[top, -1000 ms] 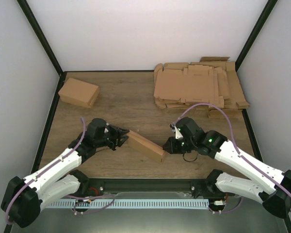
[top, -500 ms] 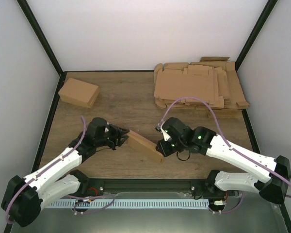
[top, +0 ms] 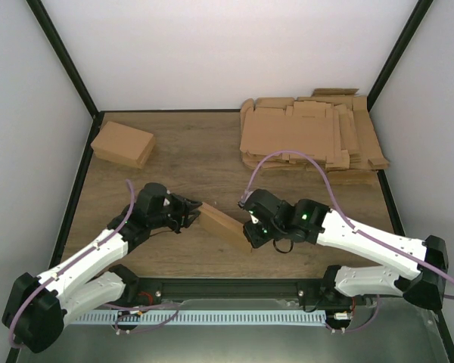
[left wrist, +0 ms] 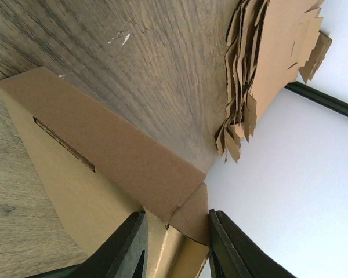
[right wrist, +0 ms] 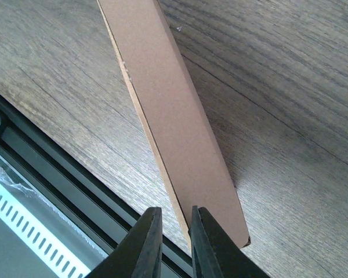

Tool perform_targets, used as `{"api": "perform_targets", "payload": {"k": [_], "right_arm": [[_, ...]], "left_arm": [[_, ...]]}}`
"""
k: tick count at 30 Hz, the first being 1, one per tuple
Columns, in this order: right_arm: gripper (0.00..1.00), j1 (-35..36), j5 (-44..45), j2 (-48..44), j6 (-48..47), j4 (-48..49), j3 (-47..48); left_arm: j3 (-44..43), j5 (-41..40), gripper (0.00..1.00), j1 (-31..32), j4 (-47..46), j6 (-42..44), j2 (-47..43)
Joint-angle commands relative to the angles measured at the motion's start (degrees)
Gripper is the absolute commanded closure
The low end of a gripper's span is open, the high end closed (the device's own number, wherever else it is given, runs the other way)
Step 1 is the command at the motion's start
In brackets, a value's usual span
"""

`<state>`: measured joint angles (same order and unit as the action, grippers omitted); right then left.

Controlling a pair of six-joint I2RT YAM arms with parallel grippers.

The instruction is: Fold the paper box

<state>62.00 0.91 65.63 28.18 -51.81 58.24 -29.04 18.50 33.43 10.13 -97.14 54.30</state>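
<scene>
Toward the near middle of the surface (top: 197, 155), the paper box (top: 225, 225) hangs slantwise between the two arms, its left end in the left gripper and the right gripper just at the other end. The left gripper (top: 189, 212) is clenched on the box's left end; its wrist view shows a finger on either side of the corner. The right gripper (top: 251, 231) has its fingers drawn almost together over the thin edge at the right end, but is not gripping it. Holding the left end probably steadies the box so that a wall or tab can be pressed home without the box sliding on the wood.

It is plain brown cardboard with no print, shallow and long, and already looks largely shaped. The left wrist view shows a narrow slot (left wrist: 64, 145) cut in one long side. A small corner flap (left wrist: 191, 211) stands slightly proud between the left fingers, likely not yet tucked. A pile of flat blanks (top: 310, 136) lies at the far right, and another folded box (top: 122, 144) at the far left, both well apart from the work
</scene>
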Motion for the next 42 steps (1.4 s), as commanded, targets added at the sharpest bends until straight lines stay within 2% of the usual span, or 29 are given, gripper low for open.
{"api": "perform_targets", "payload": {"k": [1,11,14,22,29,33,39,42], "right_arm": [[0.83,1.1,1.08,0.81,0.53,-3.51,0.02],[0.83,1.17,-7.48,-2.4,4.59,6.15,-10.5],[0.83,1.15,-7.72,-2.52,6.22,7.39,-12.92],[0.79,1.19,-4.86,-3.88,5.56,3.56,-5.04],[0.79,1.03,-1.72,-4.29,6.02,-1.57,1.93],[0.85,0.58,-0.95,-5.12,7.1,-2.21,0.33],[0.96,0.58,-6.22,-5.02,8.14,0.91,-7.36],[0.97,0.58,-7.28,-5.51,9.08,2.49,-11.36]], "left_arm": [[0.21,-1.78,0.69,0.07,4.55,0.82,0.8],[0.56,-1.69,0.7,0.14,4.55,0.97,0.88],[0.78,-1.71,0.72,0.11,4.55,1.0,0.89],[0.74,-1.93,0.73,0.16,4.81,1.02,0.89],[0.56,-1.89,0.73,0.16,4.81,1.17,1.41],[0.36,-1.75,0.73,0.23,4.73,1.34,1.8],[0.3,-1.63,0.73,0.23,4.72,1.25,2.21],[0.3,-1.63,0.74,0.23,4.81,1.17,2.21]]}}
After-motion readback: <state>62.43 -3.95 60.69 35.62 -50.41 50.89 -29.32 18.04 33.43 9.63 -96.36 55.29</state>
